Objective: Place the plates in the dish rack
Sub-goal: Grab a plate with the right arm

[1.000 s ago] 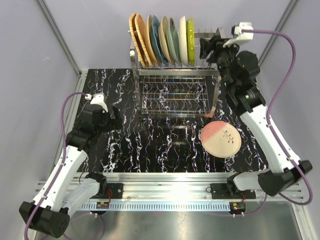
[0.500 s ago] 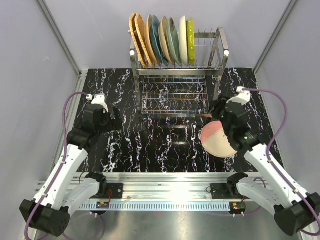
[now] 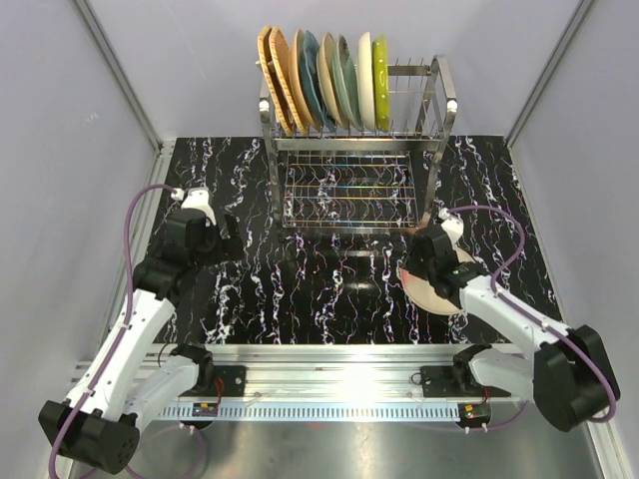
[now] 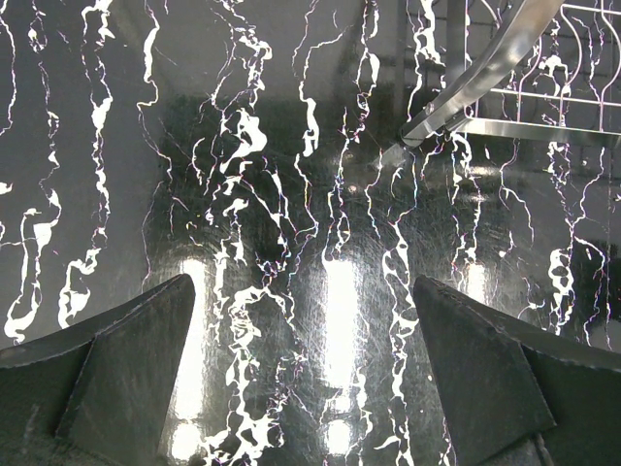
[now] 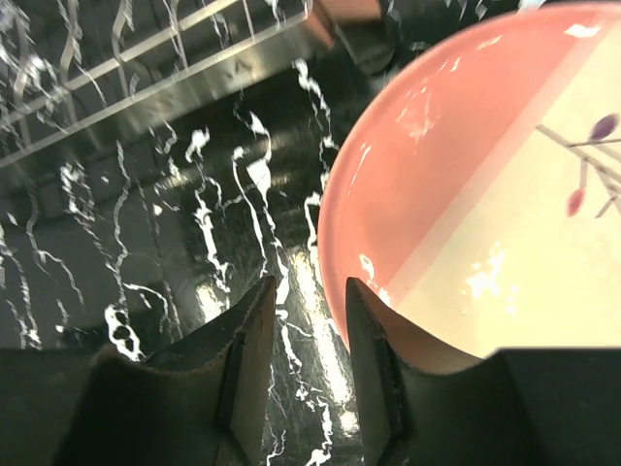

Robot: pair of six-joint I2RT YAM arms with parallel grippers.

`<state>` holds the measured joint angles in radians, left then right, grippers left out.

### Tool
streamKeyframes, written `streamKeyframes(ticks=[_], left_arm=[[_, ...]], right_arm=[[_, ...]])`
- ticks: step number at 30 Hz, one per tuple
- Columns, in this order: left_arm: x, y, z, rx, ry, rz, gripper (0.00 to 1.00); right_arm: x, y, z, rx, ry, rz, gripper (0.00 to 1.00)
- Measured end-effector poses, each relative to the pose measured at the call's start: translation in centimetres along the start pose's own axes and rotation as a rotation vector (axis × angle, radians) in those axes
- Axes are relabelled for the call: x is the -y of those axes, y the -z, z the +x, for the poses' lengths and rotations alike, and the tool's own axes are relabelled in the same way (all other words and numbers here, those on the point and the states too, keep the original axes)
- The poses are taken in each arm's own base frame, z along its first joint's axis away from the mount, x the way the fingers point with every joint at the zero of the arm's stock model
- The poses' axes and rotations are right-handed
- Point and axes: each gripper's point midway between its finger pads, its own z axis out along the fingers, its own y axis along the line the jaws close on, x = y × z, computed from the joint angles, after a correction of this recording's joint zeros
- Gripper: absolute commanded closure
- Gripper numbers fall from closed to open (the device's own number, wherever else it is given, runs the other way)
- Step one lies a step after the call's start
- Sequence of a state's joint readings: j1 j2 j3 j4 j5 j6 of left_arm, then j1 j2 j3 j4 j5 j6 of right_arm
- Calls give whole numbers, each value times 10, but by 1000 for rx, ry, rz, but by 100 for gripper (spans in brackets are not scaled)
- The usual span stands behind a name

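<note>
Several plates (image 3: 319,80) stand on edge in the top tines of the steel dish rack (image 3: 439,110). One pink-and-cream plate with a twig print (image 3: 424,292) lies flat on the black marble table right of the rack. My right gripper (image 3: 412,264) is low at this plate's left rim. In the right wrist view the gripper (image 5: 310,291) is narrowly open, its right finger over the plate's (image 5: 485,214) pink edge and its left finger over the table. My left gripper (image 3: 228,239) is open and empty above the table; its fingers (image 4: 126,359) are wide apart.
The rack's lower grid shelf (image 3: 344,190) holds nothing. The rack's base rail (image 5: 175,78) and a reddish foot (image 5: 344,10) lie just beyond the right gripper. A rack leg (image 4: 485,78) shows at the upper right of the left wrist view. Grey walls enclose the table.
My right arm has swung down from the rack's top right corner to the table and now sits at the left rim of the pink-and-cream plate. The left arm has not moved.
</note>
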<state>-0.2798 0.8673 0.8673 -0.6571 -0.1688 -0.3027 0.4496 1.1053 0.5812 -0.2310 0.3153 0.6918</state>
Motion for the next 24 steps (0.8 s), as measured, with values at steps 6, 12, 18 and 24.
streamKeyframes(ticks=[6, 12, 18, 24], left_arm=[[0, 0, 0, 0, 0, 0, 1], [0, 0, 0, 1, 0, 0, 1], [0, 1, -1, 5, 1, 2, 1], [0, 3, -2, 13, 2, 5, 1]], right_arm=[[3, -17, 29, -108, 28, 25, 56], [5, -24, 41, -154, 49, 54, 55], [6, -30, 47, -178, 68, 79, 58], [1, -34, 56, -193, 115, 96, 61]])
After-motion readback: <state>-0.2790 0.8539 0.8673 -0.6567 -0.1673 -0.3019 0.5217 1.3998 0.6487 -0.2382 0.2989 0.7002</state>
